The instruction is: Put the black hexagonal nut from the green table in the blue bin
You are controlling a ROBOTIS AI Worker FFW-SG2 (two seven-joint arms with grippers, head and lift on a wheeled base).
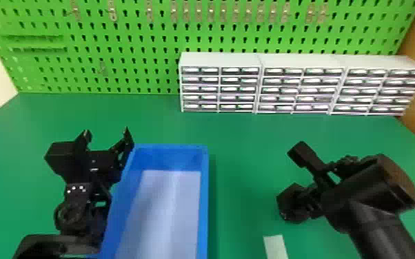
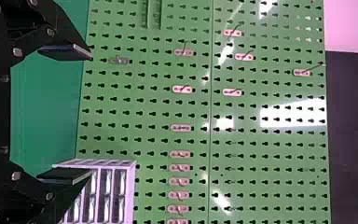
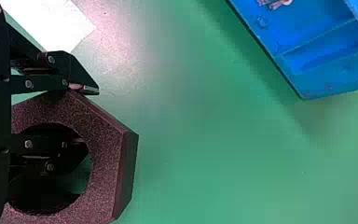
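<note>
- black hexagonal nut (image 3: 108, 135): held in the right gripper (image 3: 88, 117), 1 finger through its hole, 1 against its outer side, the pair drawn in to the thickness of the nut's wall.
- it looks raised over the green table (image 1: 241, 193), to the robot's right of the blue bin (image 1: 204, 206), well apart from it.
- step in hand, as i judge it: the carry; the grasp is made, the drop is not.
- next move: swing left, high enough to clear the bin's near wall, then part the 2 fingers over the open middle.
- left gripper (image 1: 108, 136): wide open, with nothing between its 2 fingers, parked beside the bin's left wall.
- hard to make out: the inner finger is mostly in the hole's shadow, the nut is cut off at the wrist view's edge, and its lower clearance is perhaps small; i cannot tell.
</note>
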